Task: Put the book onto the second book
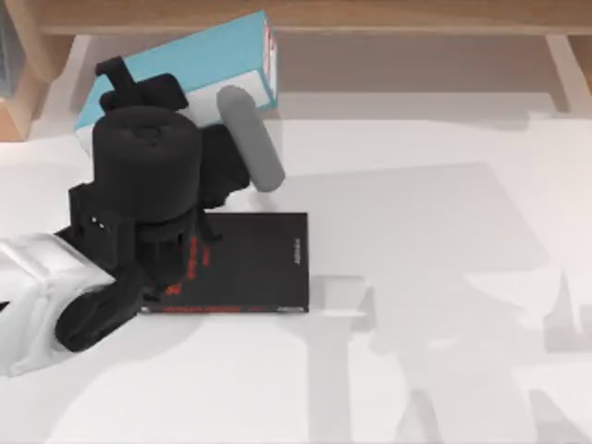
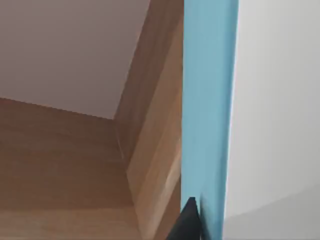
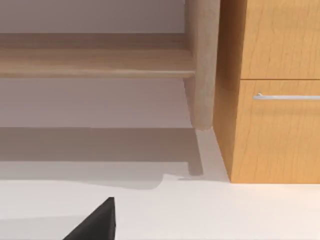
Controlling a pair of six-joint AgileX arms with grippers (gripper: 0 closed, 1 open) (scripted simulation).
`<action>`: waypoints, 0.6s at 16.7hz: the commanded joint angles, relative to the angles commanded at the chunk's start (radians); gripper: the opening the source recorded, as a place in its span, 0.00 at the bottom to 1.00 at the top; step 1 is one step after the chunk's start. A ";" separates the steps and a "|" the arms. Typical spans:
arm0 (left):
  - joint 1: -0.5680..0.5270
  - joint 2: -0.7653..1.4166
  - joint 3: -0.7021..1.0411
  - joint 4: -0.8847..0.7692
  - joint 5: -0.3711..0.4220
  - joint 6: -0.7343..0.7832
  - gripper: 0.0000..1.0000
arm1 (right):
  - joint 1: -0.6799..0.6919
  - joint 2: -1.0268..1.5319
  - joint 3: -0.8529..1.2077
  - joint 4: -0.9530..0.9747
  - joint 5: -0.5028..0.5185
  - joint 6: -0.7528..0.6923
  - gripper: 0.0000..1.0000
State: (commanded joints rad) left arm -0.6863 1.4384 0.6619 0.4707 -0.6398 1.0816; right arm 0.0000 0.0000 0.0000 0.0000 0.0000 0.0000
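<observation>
- Left gripper (image 1: 120, 79) of mine is clamped on the book (image 1: 208, 65), tilted at the table's (image 1: 435, 277) far left.
- Second book (image 1: 250, 264) lies flat below it, partly under my arm.
- Right gripper (image 3: 95, 222): opening unclear.

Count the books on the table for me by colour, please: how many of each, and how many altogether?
Light blue book: 1, up at the left arm's claw, near the table's far left edge.
Black book with red lettering: 1, flat on the white table, partly under the left arm.
Total: 2 books.
</observation>
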 joint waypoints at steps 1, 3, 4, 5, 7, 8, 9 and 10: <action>-0.042 0.036 -0.037 -0.016 -0.011 0.008 0.00 | 0.000 0.000 0.000 0.000 0.000 0.000 1.00; -0.109 0.102 -0.098 -0.045 -0.026 0.019 0.00 | 0.000 0.000 0.000 0.000 0.000 0.000 1.00; -0.134 0.129 -0.120 -0.056 -0.030 0.022 0.00 | 0.000 0.000 0.000 0.000 0.000 0.000 1.00; -0.151 0.150 -0.135 -0.064 -0.032 0.024 0.00 | 0.000 0.000 0.000 0.000 0.000 0.000 1.00; -0.161 0.162 -0.144 -0.069 -0.033 0.025 0.00 | 0.000 0.000 0.000 0.000 0.000 0.000 1.00; -0.161 0.162 -0.144 -0.069 -0.033 0.025 0.00 | 0.000 0.000 0.000 0.000 0.000 0.000 1.00; -0.161 0.162 -0.144 -0.069 -0.033 0.025 0.00 | 0.000 0.000 0.000 0.000 0.000 0.000 1.00; -0.161 0.162 -0.144 -0.069 -0.033 0.025 0.00 | 0.000 0.000 0.000 0.000 0.000 0.000 1.00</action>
State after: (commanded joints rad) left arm -0.8472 1.6002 0.5177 0.4022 -0.6725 1.1062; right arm 0.0000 0.0000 0.0000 0.0000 0.0000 0.0000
